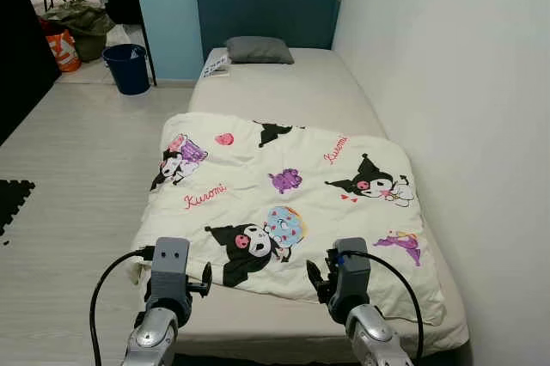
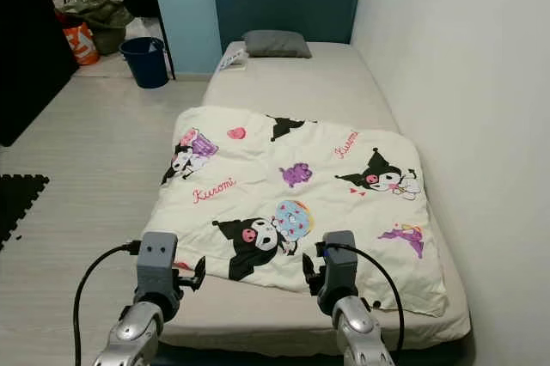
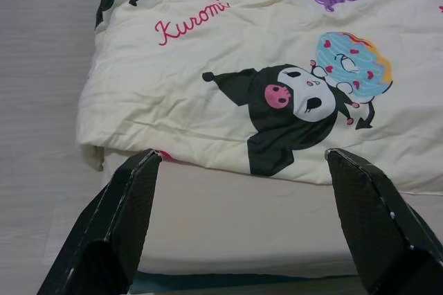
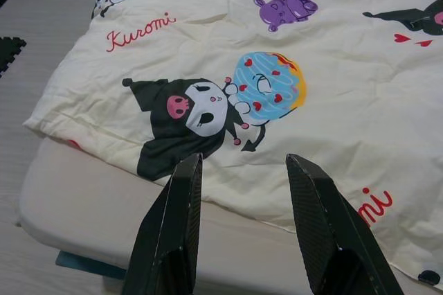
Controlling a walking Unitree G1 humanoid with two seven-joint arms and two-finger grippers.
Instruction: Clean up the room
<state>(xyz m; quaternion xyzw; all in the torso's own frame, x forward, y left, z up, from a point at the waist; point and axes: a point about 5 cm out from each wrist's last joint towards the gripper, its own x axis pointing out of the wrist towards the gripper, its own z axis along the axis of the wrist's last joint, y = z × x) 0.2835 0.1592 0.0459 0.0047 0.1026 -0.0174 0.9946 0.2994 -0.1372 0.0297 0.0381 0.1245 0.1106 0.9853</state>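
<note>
One bed stands with its long side against a white wall, a teal headboard at its far end. On the bed lie one cream comforter, spread over the near half, one grey pillow at the headboard end, and one small paper item just beside the pillow. The comforter is printed with cartoon characters, and the red word "Kuromi" can be read on it in several places. Two hands hover over the foot of the bed: the left hand with fingers spread wide, the right hand with fingers apart, neither gripping anything. Beyond the bed's left side, on pale wood-look flooring, stands one blue bucket.
</note>
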